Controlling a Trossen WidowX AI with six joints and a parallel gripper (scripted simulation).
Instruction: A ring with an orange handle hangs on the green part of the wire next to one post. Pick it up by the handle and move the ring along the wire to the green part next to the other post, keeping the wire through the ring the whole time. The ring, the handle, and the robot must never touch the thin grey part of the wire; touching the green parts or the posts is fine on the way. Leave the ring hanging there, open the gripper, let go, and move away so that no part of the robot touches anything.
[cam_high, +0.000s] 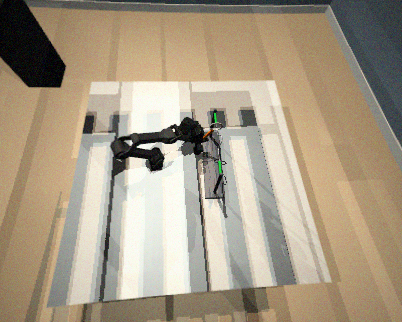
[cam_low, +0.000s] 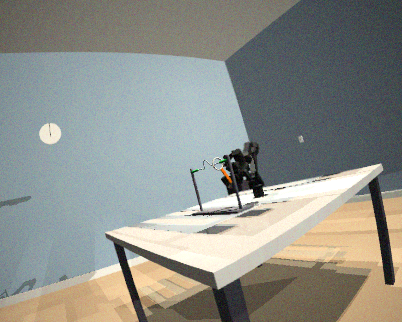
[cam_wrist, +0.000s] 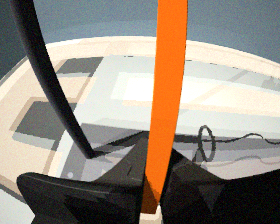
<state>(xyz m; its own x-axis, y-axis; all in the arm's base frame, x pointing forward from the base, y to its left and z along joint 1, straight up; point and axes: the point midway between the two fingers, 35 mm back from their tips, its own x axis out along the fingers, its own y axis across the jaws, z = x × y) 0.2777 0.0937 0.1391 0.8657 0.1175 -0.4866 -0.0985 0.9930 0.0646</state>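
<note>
Gripper (cam_wrist: 151, 187) is clamped on the orange handle (cam_wrist: 166, 85). In the wrist view the dark fingers pinch the handle's lower end from both sides. The handle's long axis runs nearly straight up out of the grip, leaning slightly right toward the top, and leaves the frame at the top edge.

Landmark: the near post (cam_low: 235, 187), the one closest to the arm (cam_high: 150, 137).
- In the exterior view the handle (cam_low: 226, 175) sits just beside the top of that post, on the side facing the far post (cam_low: 196, 190). It slopes from the ring (cam_low: 218, 163) down toward the gripper, ring end highest.
- The ring sits on the wire (cam_low: 206, 163), just off the near post's green part (cam_low: 222, 161). Too small to tell whether it touches the wire.
- Far post's green part (cam_low: 196, 170) is well apart from the ring, across the wavy grey run.
- Both posts stand on a dark base plate (cam_high: 210, 192) on the table (cam_low: 280, 210).

Top view: the handle (cam_high: 208, 133) is a short orange stroke at the gripper tip, pointing away from the arm toward the wire, between the two green parts (cam_high: 215, 118) and (cam_high: 220, 166), nearer the first. The wrist view also shows a dark curved bar (cam_wrist: 44, 66) left of the handle; cannot tell what it is.
</note>
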